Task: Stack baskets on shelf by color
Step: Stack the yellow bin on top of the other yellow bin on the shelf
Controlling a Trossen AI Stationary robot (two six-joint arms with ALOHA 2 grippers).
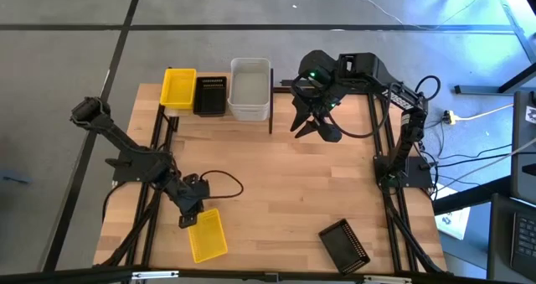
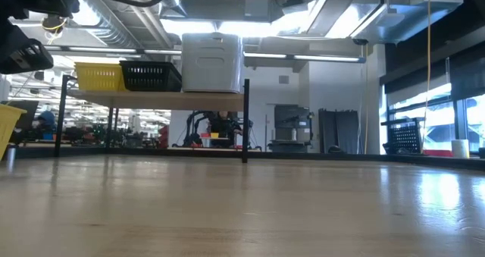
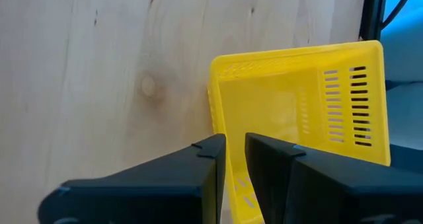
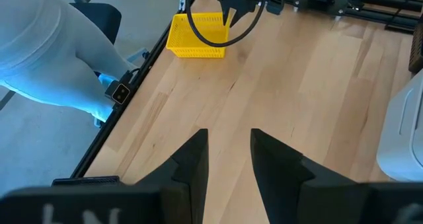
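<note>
On the shelf point(image 2: 136, 99) at the table's far left, a yellow basket point(image 1: 178, 89), a black basket point(image 1: 210, 95) and a white basket point(image 1: 249, 89) stand side by side. Near the table's near left corner my left gripper point(image 1: 189, 219) is slightly open around the wall of another yellow basket point(image 1: 208, 234). The low view shows this basket tilted at its left edge point(image 2: 6, 128). A second black basket point(image 1: 344, 245) lies on the table at the near right. My right gripper point(image 1: 311, 130) hangs open, high over the far middle of the table, with nothing between its fingers. My left gripper point(image 3: 234, 145) has one wall of the yellow basket at its rim point(image 3: 232, 184), with one finger inside the basket and one outside. The fingers slant down at it from the table's far left. The basket sits tilted; whether its low end touches the table, I cannot tell.
Black frame rails point(image 1: 155, 150) run along the table's left and right sides. A black upright point(image 1: 271, 108) closes the shelf's right end. Bare wood point(image 1: 293, 192) lies between the two arms. A cable point(image 1: 226, 183) loops on the table beside the left arm.
</note>
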